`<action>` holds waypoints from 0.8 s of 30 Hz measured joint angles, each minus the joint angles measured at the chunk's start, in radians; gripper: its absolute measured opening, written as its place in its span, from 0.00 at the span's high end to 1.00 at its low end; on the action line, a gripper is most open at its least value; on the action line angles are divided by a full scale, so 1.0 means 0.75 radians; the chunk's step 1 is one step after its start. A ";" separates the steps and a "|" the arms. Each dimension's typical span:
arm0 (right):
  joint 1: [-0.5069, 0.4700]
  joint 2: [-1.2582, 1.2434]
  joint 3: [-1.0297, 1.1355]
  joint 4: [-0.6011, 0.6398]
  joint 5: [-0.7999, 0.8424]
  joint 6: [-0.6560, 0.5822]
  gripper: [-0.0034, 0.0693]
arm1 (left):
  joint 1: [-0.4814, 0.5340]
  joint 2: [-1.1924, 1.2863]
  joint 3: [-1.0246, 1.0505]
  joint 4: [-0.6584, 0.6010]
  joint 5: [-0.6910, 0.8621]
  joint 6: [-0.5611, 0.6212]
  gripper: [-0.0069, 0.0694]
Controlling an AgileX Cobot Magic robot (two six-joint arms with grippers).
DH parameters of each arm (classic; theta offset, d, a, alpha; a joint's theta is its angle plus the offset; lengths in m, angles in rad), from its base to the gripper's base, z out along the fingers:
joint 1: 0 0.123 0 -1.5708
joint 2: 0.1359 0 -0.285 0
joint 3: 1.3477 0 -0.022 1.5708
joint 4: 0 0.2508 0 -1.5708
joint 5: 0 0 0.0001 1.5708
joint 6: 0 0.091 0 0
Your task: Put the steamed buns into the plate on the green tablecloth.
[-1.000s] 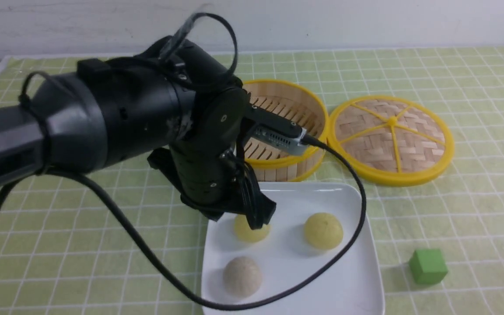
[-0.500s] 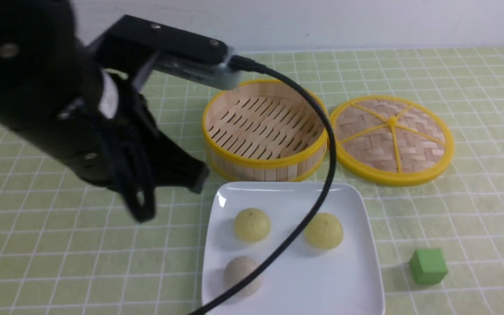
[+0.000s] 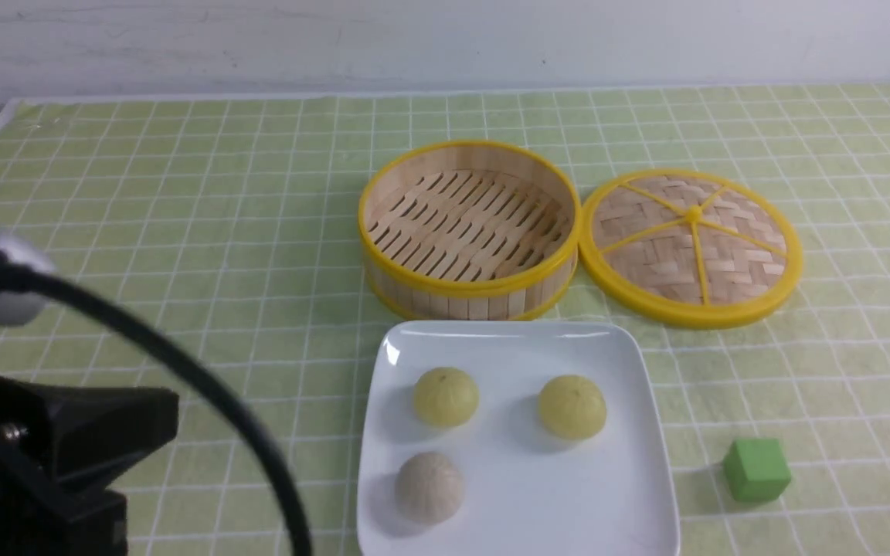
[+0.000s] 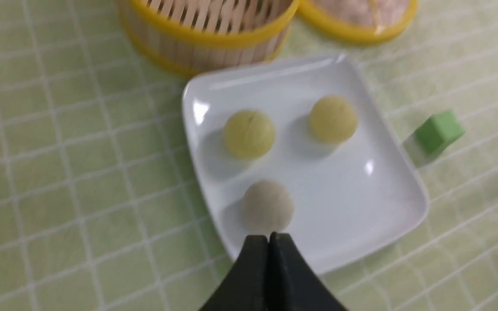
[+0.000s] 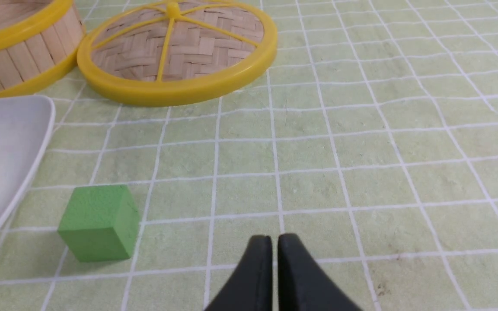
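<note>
Three steamed buns lie on the white square plate [image 3: 630, 463] on the green tablecloth [image 3: 182, 232]: two pale yellow ones [image 3: 446, 396] [image 3: 572, 406] and an off-white one [image 3: 429, 486]. The left wrist view shows the same plate [image 4: 361, 203] with the buns [image 4: 249, 134] [image 4: 333, 119] [image 4: 267, 206]. My left gripper [image 4: 269, 236] is shut and empty, held high to the left of the plate. Only the left arm's body shows at the lower left of the front view. My right gripper [image 5: 272, 238] is shut and empty over bare cloth, right of the plate [image 5: 11, 129].
An empty yellow-rimmed bamboo steamer [image 3: 470, 228] stands behind the plate, its woven lid [image 3: 691, 245] lying to its right. A green cube [image 3: 756, 469] sits right of the plate and shows in the right wrist view [image 5: 98, 222]. The left arm's black cable [image 3: 205, 386] arcs at lower left.
My left arm has pulled back from over the plate to the lower left corner, leaving the yellow bun on the plate. The buns, steamer and cube have not moved.
</note>
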 joint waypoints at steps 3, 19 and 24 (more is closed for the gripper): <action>0.000 0.000 0.000 0.000 0.000 0.000 0.89 | 0.000 -0.070 0.112 0.035 -0.152 0.000 0.89; 0.000 0.000 0.000 0.000 0.000 0.000 0.86 | 0.000 -0.086 0.208 0.275 0.030 -0.100 0.88; 0.000 0.000 0.000 0.000 0.000 0.000 0.85 | 0.000 -0.086 0.208 0.283 0.030 -0.165 0.87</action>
